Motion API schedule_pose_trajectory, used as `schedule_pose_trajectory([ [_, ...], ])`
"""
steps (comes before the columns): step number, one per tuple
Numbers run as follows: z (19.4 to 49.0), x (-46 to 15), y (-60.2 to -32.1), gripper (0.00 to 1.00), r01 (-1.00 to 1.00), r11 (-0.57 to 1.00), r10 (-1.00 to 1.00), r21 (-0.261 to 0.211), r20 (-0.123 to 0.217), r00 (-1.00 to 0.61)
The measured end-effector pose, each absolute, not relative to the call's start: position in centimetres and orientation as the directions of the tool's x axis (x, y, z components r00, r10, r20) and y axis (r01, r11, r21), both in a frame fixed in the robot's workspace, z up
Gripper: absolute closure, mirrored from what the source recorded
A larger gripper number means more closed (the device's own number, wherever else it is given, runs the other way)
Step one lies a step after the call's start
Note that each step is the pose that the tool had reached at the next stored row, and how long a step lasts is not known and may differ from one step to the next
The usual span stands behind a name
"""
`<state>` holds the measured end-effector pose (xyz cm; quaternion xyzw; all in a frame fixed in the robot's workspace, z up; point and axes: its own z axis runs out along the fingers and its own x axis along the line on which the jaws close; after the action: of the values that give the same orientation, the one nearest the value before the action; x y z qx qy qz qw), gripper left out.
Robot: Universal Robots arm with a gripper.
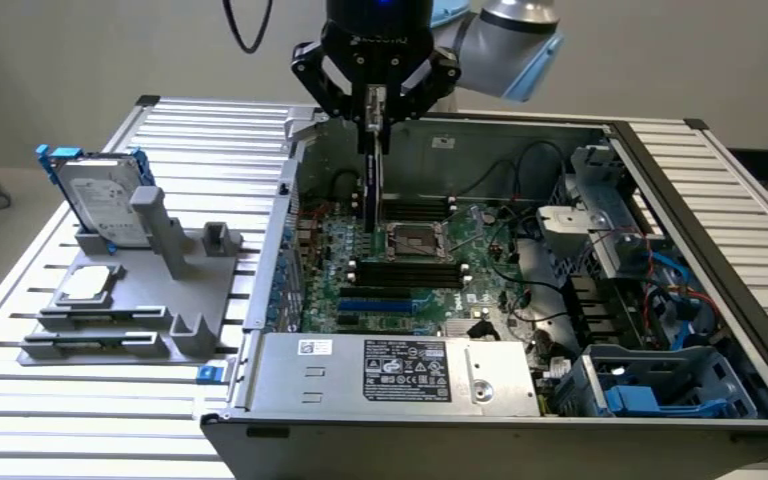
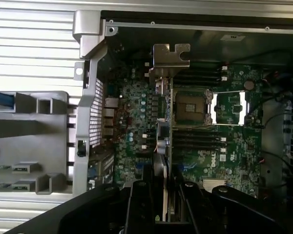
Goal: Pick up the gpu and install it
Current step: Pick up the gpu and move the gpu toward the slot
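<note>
Exterior view's left, on the slatted bench [image 1: 37, 400]: a grey holder [image 1: 177, 300] carries a blue-framed hard drive [image 1: 97, 195] standing upright and a small silver processor chip [image 1: 91, 284] lying flat.

Centre: fingers [image 1: 337, 90] clenched on the gpu [image 1: 373, 185]. The card hangs on edge, well apart from the holder, over the motherboard [image 1: 411, 270] inside the open computer case [image 1: 357, 440]. Its lower edge is clear of the board.

Wrist view: the gpu [image 2: 164, 136] is edge-on between the fingers [image 2: 139, 200], its silver bracket [image 2: 171, 58] at the far end, just beside the empty processor socket [image 2: 190, 107].

Exterior view's right: blue drive bay [image 1: 651, 385].
</note>
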<state>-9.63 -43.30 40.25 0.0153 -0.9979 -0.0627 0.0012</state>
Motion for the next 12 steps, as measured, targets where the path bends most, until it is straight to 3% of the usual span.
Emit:
schedule_pose_trajectory([
  [12,38.1,-7.0,-42.7,0.74,-0.031,0.992,-0.032,0.123,0.001,-0.999],
])
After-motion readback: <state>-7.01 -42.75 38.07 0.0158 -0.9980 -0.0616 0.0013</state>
